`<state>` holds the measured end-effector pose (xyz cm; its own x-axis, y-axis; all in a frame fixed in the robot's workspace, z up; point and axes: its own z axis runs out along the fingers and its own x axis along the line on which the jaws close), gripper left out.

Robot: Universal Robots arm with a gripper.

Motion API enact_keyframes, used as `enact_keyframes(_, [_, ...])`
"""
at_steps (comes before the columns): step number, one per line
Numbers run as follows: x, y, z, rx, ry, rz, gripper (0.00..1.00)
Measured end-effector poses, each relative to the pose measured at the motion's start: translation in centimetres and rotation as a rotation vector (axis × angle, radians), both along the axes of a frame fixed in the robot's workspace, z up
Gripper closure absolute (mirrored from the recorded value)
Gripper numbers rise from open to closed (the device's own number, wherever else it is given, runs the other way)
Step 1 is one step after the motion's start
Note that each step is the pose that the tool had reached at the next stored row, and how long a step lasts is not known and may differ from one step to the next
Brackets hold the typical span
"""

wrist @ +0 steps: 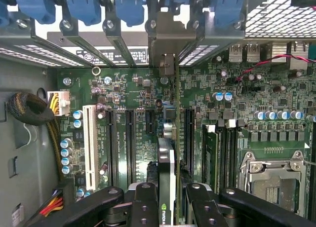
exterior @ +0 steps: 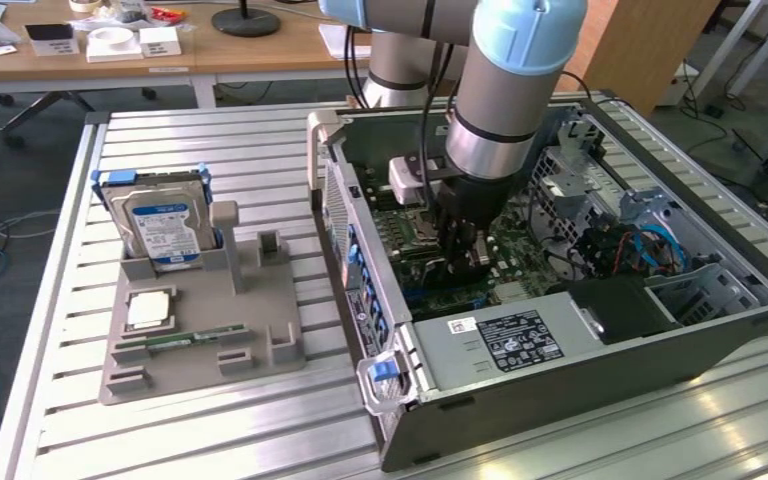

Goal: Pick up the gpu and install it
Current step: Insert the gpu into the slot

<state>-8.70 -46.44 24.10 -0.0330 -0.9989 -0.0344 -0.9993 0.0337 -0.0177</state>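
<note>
Midway through, the gripper clamps the gpu edge-on above the motherboard, at six o'clock of its bracket opening, not yet seated.

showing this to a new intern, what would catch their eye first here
The arm plunging into the open computer case dominates the exterior view. In the wrist view, its black fingers clamp the gpu edge-on above the green motherboard, its metal bracket meeting the rear slot openings. On the exterior view's left, a hard drive stands upright in a grey holder.
</note>
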Motion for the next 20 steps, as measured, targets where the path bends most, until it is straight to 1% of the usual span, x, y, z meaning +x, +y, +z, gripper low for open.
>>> enact_keyframes(12, [-0.03, 0.0, -0.13, -0.0001, 0.0001, 0.0, 0.73])
enact_keyframes(13, [-0.05, 0.02, -0.18, 0.0015, 0.0003, 0.0, 0.73])
enact_keyframes(14, [-0.04, 0.01, -0.18, 0.001, -0.0003, 0.0, 0.73])
enact_keyframes(16, [-0.04, 0.01, -0.14, 0.0001, 0.0, 0.0, 0.61])
enact_keyframes(17, [-0.03, 0.0, -0.14, 0.0, 0.0, 0.0, 0.61])
enact_keyframes(19, [-0.03, 0.0, -0.13, 0.0, 0.0001, 0.0, 0.49])
enact_keyframes(20, [-0.03, 0.0, -0.13, -0.0001, 0.0001, 0.0, 0.49])
